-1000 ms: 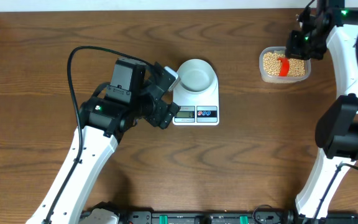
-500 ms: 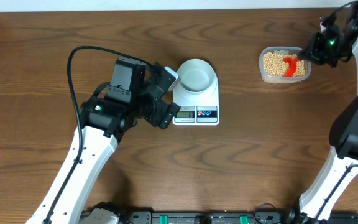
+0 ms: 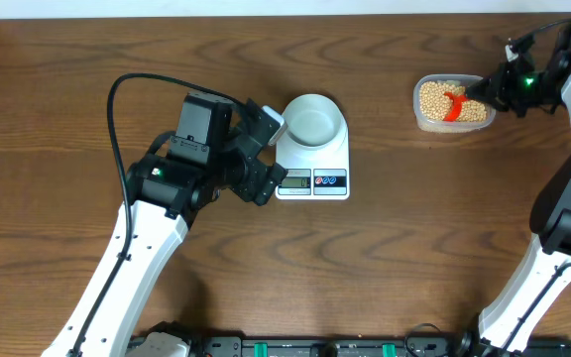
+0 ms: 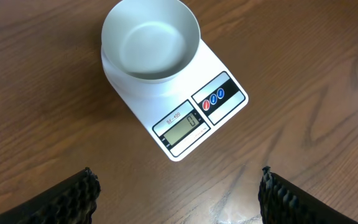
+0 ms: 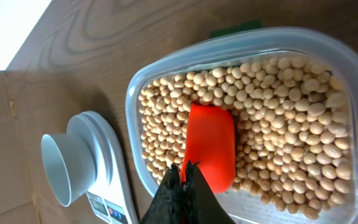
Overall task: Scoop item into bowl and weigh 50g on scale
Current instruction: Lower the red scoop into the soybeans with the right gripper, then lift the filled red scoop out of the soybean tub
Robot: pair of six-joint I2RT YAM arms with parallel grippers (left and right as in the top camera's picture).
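Hovering over the table (image 4: 303, 62), the left gripper (image 4: 179, 190) has its fingers (image 4: 76, 196) spread wide, with nothing between them. The scale (image 4: 166, 102) lies ahead of those fingertips, turned at an angle, its display corner the part nearest them and set between the two tips. A strip of bare wood separates that corner from the fingers. The bowl (image 4: 150, 40) stands on the far end of the scale, its rim overhanging the platform's far edges. Open wood runs to either side of the scale, beyond both fingers. The right gripper (image 5: 182, 183) has its fingers pressed together, pinching the near end of the red scoop (image 5: 211, 146). The scoop reaches straight ahead of the fingertips and stands, hollow side away from the gripper, dug into the beans (image 5: 284, 118), which fill the clear tub (image 5: 272, 34). The scoop's near end is close to the tub wall nearest the fingers, and beans lie on both sides of it and beyond its tip up to the far wall. From the right wrist, scale and bowl sit well off to the left of the fingers, with bare table between them and the tub.
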